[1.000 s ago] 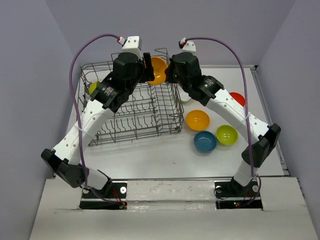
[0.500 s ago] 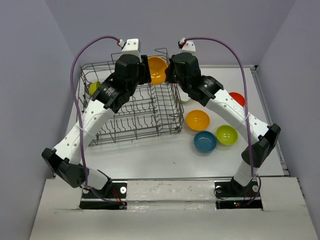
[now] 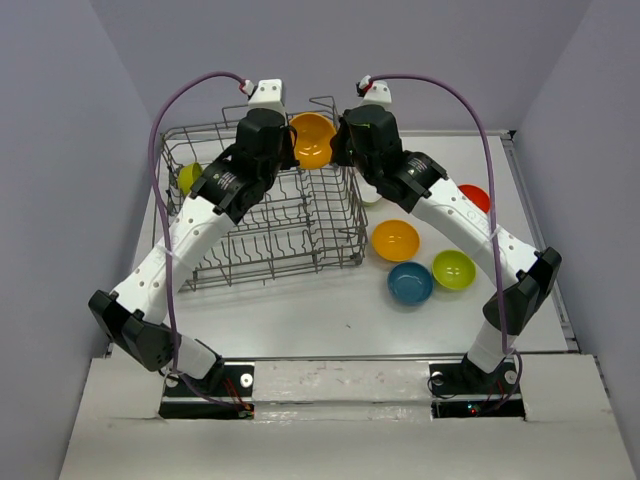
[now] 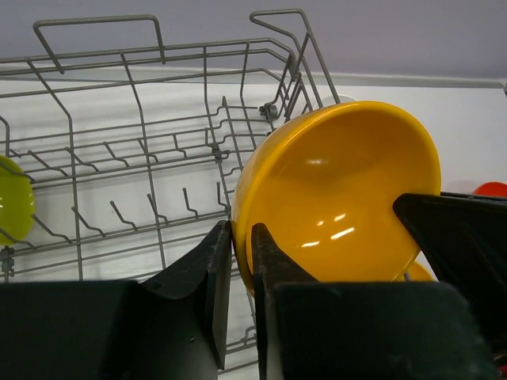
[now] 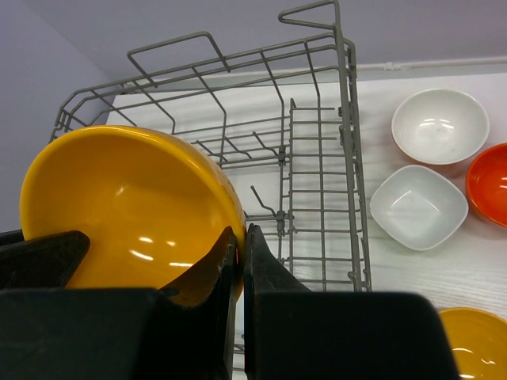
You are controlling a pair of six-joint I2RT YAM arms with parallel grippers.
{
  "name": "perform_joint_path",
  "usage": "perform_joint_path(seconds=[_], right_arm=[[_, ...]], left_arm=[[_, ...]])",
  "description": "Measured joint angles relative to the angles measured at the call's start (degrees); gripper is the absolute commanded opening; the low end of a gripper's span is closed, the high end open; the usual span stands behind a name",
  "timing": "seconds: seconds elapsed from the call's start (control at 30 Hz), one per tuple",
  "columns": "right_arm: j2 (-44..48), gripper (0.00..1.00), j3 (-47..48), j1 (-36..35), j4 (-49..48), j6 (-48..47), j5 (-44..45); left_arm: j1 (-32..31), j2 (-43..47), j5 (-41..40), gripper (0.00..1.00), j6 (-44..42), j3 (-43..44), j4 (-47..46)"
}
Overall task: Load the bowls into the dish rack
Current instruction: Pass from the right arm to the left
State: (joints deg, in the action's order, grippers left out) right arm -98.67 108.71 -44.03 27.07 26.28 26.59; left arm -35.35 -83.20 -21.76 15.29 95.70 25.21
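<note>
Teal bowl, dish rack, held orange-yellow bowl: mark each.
teal bowl (image 3: 410, 283), top view, centre of its inside.
dish rack (image 3: 280, 258), top view, near wire wall.
held orange-yellow bowl (image 4: 341, 190), left wrist view, inner surface.

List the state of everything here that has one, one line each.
held orange-yellow bowl: tipped on edge over the dish rack.
left gripper: shut on its rim.
right gripper: shut on the opposite rim.
dish rack: upright on the table.
racked lime green bowl: on edge at the left end.
loose orange-yellow bowl, teal bowl, loose lime green bowl, red-orange bowl, white bowls: open side up, unloaded.
</note>
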Motion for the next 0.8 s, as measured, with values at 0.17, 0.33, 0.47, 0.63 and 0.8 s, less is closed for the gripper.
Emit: perform_joint_path(seconds=[0.17,0.33,0.47,0.63,0.8], right_arm=[[0.0,0.01,0.0,-0.2,0.0,0.0,0.0],[0.0,0.11,0.0,-0.3,0.0,-0.2,0.0],[0.0,0.37,-0.2,-0.3,-0.3,-0.4,-0.2],[0.1,0.56,-0.6,-0.3,-1.3,-1.0,-0.5],[0.7,0.57,-1.6,-0.3,-1.7,-1.1,-0.4]], left_arm=[[-0.2,-0.2,-1.8,0.0,0.3,0.0,-0.1],[-0.4,-0.5,-2.6,0.0,0.3,0.1,-0.1],[-0.8,-0.6,-3.3,0.0,-0.1,0.4,0.2],[-1.3,-0.6,-3.8,0.0,-0.9,1.4,1.4],[-1.3,-0.6,-6.4,0.0,-1.7,2.0,1.5]])
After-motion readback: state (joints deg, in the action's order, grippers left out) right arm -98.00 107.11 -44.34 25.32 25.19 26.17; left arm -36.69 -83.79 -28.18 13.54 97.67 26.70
